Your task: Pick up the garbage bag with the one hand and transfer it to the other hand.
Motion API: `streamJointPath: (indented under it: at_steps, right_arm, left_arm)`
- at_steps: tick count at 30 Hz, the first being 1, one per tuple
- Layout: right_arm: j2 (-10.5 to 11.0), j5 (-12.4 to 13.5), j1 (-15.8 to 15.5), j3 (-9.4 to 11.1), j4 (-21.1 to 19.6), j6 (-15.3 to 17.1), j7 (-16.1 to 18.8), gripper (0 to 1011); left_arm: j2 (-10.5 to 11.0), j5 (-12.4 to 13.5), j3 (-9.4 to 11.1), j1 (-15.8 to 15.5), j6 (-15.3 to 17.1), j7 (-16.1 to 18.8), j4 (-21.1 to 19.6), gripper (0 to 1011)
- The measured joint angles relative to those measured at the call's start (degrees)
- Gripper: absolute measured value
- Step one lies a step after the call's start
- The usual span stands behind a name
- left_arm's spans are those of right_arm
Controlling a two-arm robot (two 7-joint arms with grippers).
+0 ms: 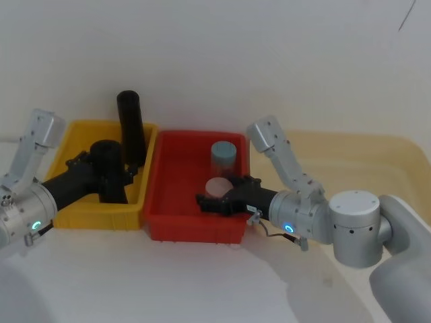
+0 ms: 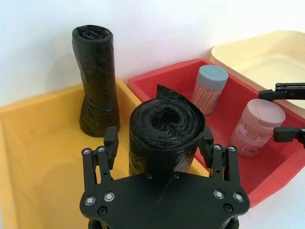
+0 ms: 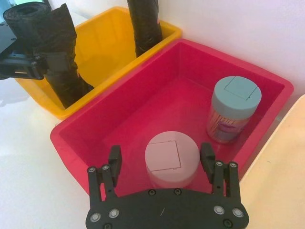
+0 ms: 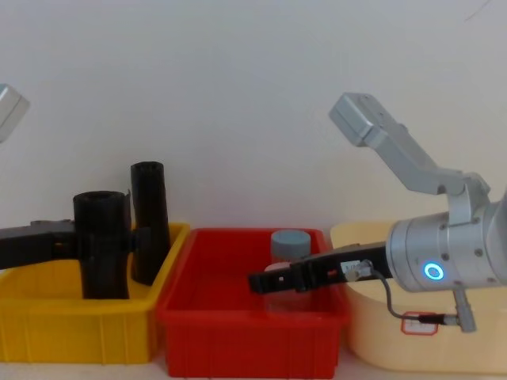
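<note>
Black jaws of the left gripper (image 2: pixel 158 138) are open around the garbage bag (image 2: pixel 167 119) at mid-height, upright in the yellow bin (image 2: pixel 28 157) near a slimmer roll (image 2: pixel 95 81). I judge a straight lift best, clearing the bin wall, then a level carry toward the right gripper (image 3: pixel 161 151), whose jaws stand apart around a pink-lidded jar (image 3: pixel 170 160) in the red bin (image 3: pixel 95 119). The garbage bag is 1 thick matte roll, a loose flap at its top.

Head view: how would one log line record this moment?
left hand: around thick matte-black garbage bag roll, upright in yellow plastic bin | right hand: open, at pink-lidded jar in red plastic bin
</note>
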Motion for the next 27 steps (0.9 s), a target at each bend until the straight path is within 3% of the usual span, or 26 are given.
streamJointPath:
  at_steps: [6,17,22,27]
  right_arm:
    - [0.10,-0.36,0.14,-0.23,0.22,-0.12,0.38,946]
    - [0.15,-0.59,0.25,-0.40,0.38,-0.19,0.69,656]
    - [0.17,-0.66,0.28,-0.44,0.41,-0.23,0.76,656]
    - [0.20,-0.70,0.31,-0.47,0.44,-0.25,0.80,656]
  left_arm:
    - [0.00,0.00,0.00,0.00,0.00,0.00,0.00,1001]
    - [0.00,0.00,0.00,0.00,0.00,0.00,0.00,1001]
    - [0.00,0.00,0.00,0.00,0.00,0.00,0.00,999]
    - [0.00,0.00,0.00,0.00,0.00,0.00,0.00,906]
